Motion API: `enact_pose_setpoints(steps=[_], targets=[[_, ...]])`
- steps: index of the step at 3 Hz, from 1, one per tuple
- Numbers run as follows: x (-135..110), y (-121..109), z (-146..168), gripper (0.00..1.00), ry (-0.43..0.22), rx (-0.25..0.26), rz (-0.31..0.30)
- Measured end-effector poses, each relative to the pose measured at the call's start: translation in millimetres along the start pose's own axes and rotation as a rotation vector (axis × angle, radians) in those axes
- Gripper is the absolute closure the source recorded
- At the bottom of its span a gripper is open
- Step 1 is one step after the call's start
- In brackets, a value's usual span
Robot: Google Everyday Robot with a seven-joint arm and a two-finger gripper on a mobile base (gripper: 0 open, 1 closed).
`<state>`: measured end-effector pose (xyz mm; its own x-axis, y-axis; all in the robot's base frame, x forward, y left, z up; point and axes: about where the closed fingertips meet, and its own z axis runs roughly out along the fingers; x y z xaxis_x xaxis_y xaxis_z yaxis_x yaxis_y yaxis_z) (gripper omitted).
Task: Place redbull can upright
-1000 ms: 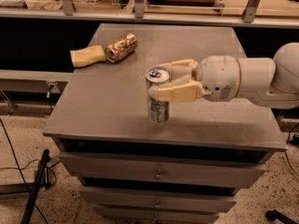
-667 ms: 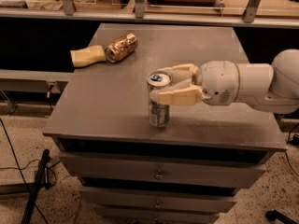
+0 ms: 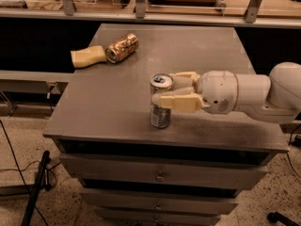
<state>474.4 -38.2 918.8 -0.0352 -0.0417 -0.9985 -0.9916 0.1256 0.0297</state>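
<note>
The redbull can (image 3: 160,117) stood upright on the table (image 3: 108,108) near its front edge, the claw (image 3: 163,89) open around its upper half

No lettering is legible, even on the redbull can (image 3: 160,117) beside the end effector (image 3: 162,89).

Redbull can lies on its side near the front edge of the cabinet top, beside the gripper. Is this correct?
No. The camera view shows the redbull can standing upright, not on its side. It is near the front edge of the cabinet top, with the gripper open around its upper part.
</note>
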Motion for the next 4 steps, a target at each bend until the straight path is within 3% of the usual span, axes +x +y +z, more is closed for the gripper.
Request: enact_pose_setpoints(steps=[1, 2, 3, 4], targets=[[-1, 0, -6, 0.0, -0.014, 0.011, -0.031], [-3, 2, -29, 0.0, 0.044, 0.06, -0.077], [-3, 9, -76, 0.0, 0.106, 0.139, -0.136], [-3, 9, -77, 0.0, 0.106, 0.142, -0.136]])
